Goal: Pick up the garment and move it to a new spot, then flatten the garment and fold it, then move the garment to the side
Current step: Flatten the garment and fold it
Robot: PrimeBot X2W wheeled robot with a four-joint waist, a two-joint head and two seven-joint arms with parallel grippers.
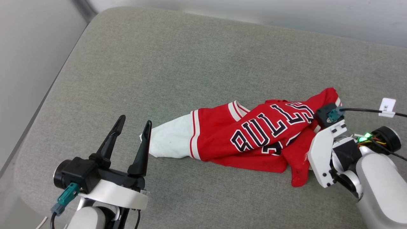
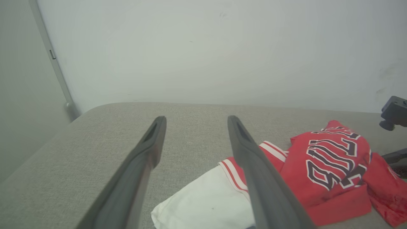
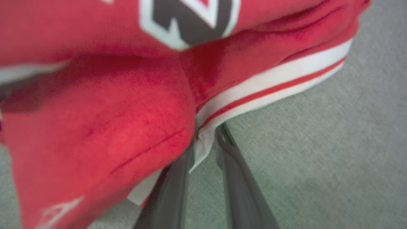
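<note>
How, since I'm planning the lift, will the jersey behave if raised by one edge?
Probably floppy: the jersey lies crumpled in soft folds and should drape. The striped hem between the right hand's fingers looks thin, so it might slip from a shallow pinch.

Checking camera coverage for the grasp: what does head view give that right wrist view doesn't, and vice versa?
Head view adds: the whole crumpled garment, with its white sleeve and a readable BULLS print, plus the open left gripper near the sleeve. Right wrist view adds: the right gripper, with fingers close together and the striped hem between their tips. Both: red cloth lying on the grey cushion.
</note>
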